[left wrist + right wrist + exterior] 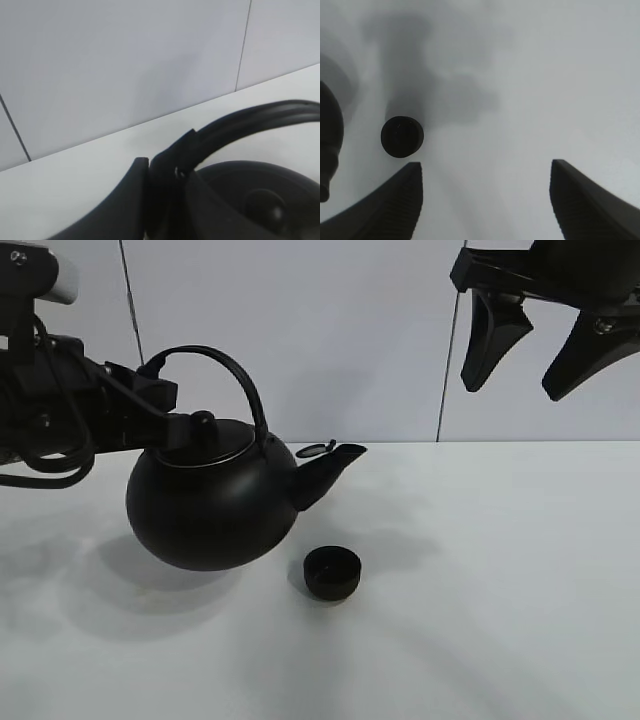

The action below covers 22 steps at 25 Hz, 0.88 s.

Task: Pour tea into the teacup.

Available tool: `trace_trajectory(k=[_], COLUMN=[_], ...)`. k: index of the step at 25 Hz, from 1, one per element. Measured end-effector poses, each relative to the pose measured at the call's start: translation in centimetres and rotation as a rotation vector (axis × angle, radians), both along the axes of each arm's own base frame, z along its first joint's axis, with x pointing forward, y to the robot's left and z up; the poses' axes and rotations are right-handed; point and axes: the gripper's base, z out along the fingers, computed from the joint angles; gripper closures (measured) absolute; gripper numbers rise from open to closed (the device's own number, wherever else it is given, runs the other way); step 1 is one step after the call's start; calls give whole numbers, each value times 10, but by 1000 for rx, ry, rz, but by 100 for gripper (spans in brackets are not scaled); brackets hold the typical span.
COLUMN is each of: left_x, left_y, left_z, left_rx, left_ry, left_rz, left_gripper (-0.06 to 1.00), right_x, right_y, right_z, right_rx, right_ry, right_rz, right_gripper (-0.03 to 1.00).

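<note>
A big round black kettle (210, 505) hangs above the white table (500, 590), roughly level, with its spout (335, 462) pointing right. My left gripper (158, 392) is shut on the kettle's arched handle (230, 365); the left wrist view shows the fingers (132, 200) clamped on the handle (250, 120). The small black teacup (332, 573) stands on the table just below and in front of the spout. My right gripper (512, 388) is open and empty, high at the right, looking down on the teacup (402, 136). No tea is visible.
A pale panelled wall (350, 330) rises behind the table's back edge. The kettle's spout flap (318, 449) stands open. The kettle's shadow (150, 590) lies on the table under it.
</note>
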Motion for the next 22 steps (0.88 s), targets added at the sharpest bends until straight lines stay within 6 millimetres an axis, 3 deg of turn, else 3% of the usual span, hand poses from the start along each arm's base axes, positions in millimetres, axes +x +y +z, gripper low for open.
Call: trace_trajectory(k=[14,22], left_x=[3,-6], left_y=[10,-1], left_z=[-4,-5], left_rx=[-54,-59], left_ry=[71,88], left_rz=[179,185], left_gripper=[83,83], right_x=[2,3], right_y=[0,1], right_z=[1,1], right_rx=[6,8], right_ry=[-24,-31], right_rz=[-2,-3], right_gripper=[47,47])
